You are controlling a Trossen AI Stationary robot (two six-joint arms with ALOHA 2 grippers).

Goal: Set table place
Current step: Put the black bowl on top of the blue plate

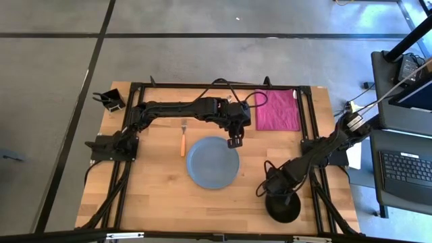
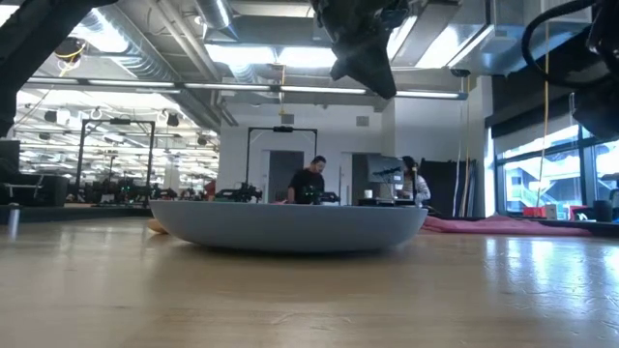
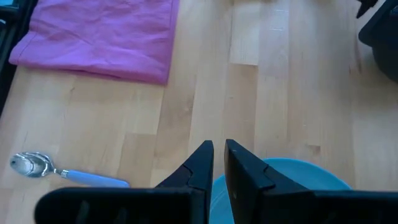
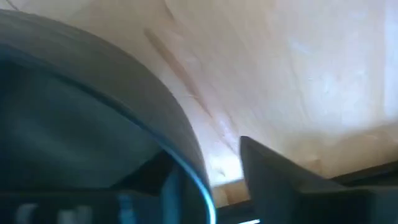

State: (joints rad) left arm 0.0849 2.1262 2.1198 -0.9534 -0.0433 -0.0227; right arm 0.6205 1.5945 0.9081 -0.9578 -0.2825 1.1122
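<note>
The round grey-blue plate (image 1: 212,162) lies flat on the wooden table (image 1: 155,196), near its middle. The orange-handled fork (image 1: 182,138) lies on the table left of the plate. The spoon (image 3: 62,173) lies on the table near the pink napkin; the left arm hides it in the high view. My left gripper (image 1: 234,140) hovers shut and empty above the plate's far right rim, well above it in the low view (image 2: 363,58). My right gripper (image 1: 275,192) is closing on the black bowl (image 1: 283,206) at the near right. My right gripper is about to grip the bowl's rim (image 4: 186,143) on the bowl's far side. One finger stands inside the bowl and the other finger (image 4: 280,180) outside its wall. The fingers come from above, slanting down. Whether the bowl rests on the table, I cannot tell.
A folded pink napkin (image 1: 277,110) lies at the table's far right. A small black holder (image 1: 109,100) stands at the far left corner. Bare wood lies near the plate's front and left. People and equipment show in the room beyond the table.
</note>
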